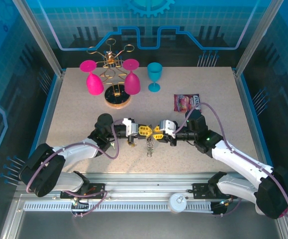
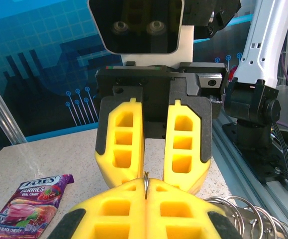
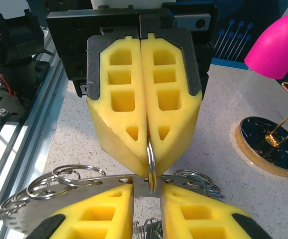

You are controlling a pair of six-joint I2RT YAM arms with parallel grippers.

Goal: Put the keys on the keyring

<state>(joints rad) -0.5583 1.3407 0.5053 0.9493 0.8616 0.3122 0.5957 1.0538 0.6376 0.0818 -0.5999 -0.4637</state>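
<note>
Left gripper (image 3: 147,169) jaws pinch a thin metal ring (image 3: 151,181); right gripper (image 3: 147,190) jaws stand spread beside it. Close right squarely on the ring; avoid twisting.

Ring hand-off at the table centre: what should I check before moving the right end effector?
1. Left end effector shut on the ring: ok.
2. Right end effector open, ring edge-on in its gap: ok.
3. Both end effectors tip to tip and lined up: ok.
4. Loose rings clear of the right fingers: not ok, they crowd them on both sides.
5. A key ready to thread: cannot tell.
6. Candy bag clear of both arms: ok.
</note>
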